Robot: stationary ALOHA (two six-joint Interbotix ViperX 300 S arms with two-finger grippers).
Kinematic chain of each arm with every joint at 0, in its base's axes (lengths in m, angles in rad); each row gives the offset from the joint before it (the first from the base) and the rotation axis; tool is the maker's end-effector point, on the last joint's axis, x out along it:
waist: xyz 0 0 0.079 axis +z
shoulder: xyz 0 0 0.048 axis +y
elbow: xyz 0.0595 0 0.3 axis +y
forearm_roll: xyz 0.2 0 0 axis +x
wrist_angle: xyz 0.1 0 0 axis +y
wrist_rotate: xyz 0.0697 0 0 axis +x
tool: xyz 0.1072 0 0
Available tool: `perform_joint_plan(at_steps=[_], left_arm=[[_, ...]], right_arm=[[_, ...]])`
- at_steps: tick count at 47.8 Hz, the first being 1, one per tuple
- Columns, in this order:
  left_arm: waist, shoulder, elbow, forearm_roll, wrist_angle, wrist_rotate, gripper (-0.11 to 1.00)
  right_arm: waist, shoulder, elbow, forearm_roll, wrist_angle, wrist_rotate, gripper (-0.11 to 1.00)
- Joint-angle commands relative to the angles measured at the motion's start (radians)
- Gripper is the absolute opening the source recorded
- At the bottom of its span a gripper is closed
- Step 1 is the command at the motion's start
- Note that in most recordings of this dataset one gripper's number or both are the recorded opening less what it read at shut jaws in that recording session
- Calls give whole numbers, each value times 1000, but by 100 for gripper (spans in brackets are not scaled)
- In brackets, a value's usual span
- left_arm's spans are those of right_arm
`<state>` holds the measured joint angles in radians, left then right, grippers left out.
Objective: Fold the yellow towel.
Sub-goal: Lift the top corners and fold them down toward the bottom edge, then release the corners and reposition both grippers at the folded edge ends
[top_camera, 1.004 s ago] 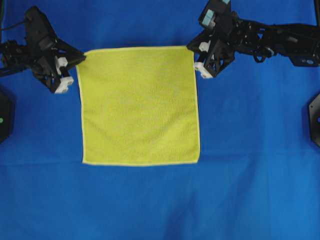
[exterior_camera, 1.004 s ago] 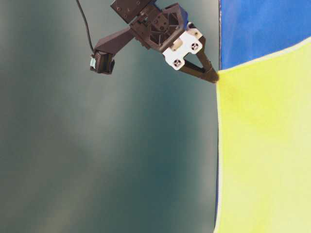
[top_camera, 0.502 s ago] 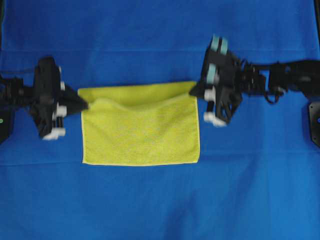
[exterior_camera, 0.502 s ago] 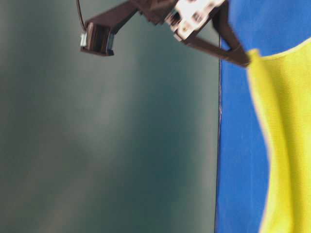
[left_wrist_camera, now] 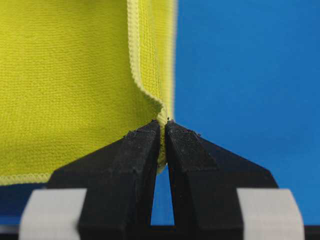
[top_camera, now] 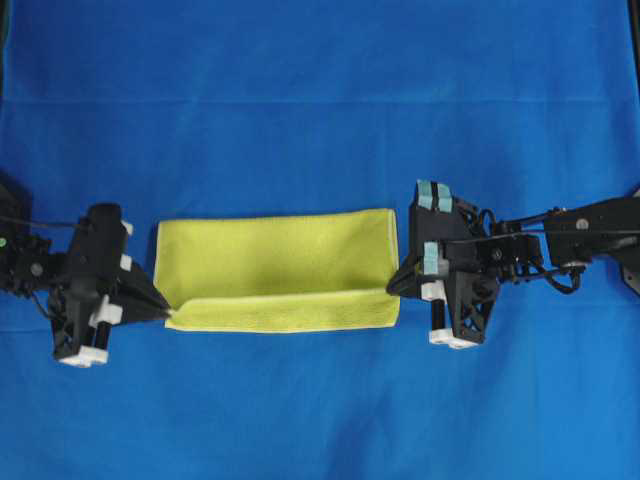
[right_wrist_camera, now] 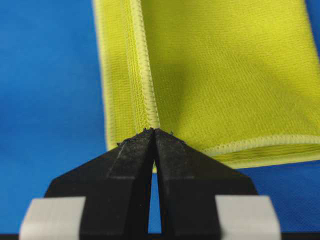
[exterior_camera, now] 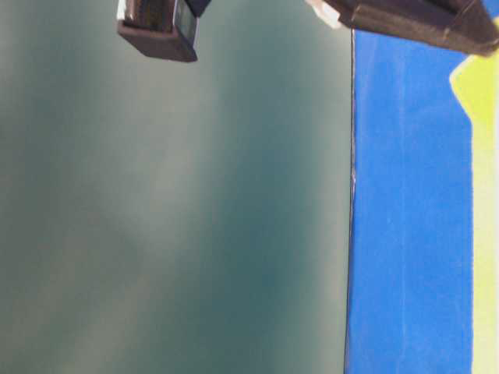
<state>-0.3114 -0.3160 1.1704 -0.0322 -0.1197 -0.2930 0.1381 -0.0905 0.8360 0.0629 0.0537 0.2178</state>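
Lying doubled between both arms, yellow towel (top_camera: 277, 270), left end effector (top_camera: 168, 314) and right end effector (top_camera: 391, 290) clamped on its corners.

Between your black, white-blocked left gripper (top_camera: 168, 313) and right gripper (top_camera: 392, 290) you see the yellow towel (top_camera: 275, 258), bright yellow, finely woven, with a paler hem. Under them, the table cloth (top_camera: 320, 90) is plain saturated blue.

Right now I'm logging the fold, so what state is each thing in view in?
Bright yellow square microfibre towel: folded over on itself, carried edge nearly at the near edge, two corners pinched.
Left tool: shut on a towel corner.
Right tool: shut on a towel corner.
Blue cloth table cover: spread flat under the towel.
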Motion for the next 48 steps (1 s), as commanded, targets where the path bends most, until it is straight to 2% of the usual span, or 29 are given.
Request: perform_joint_plan(at_steps=[1,16,19,24,26,30,33,35,41,48], left_arm=[[-17,12,-31,0,-3,0,5],[-26,26,-46,0,-6,-6,6],[-26,26,-46,0,-5,-6,14],[-26,25,-49,0,-5,-8,34],[-28,20,-54,0,-2,-8,42],[-26,3,-66,2,15,6,59],[-25,-21,-75,2,40,14,65],[-20,-34,-78,2,55,21,67],[20,-71,-67,0,81,48,66],[121,-80,-55,0,94,83,66]], right_arm=[[0,-6,-17,5,-6,3,1],[2,20,-34,3,-2,3,1],[2,26,-38,3,-2,3,1],[6,26,-46,3,-5,3,3],[8,28,-49,3,-2,3,12],[12,20,-55,0,2,2,39],[14,8,-60,-3,5,-3,58],[12,0,-63,-6,9,-5,66],[3,-34,-63,-32,17,-6,61],[-81,-37,-58,-38,23,-3,63]])
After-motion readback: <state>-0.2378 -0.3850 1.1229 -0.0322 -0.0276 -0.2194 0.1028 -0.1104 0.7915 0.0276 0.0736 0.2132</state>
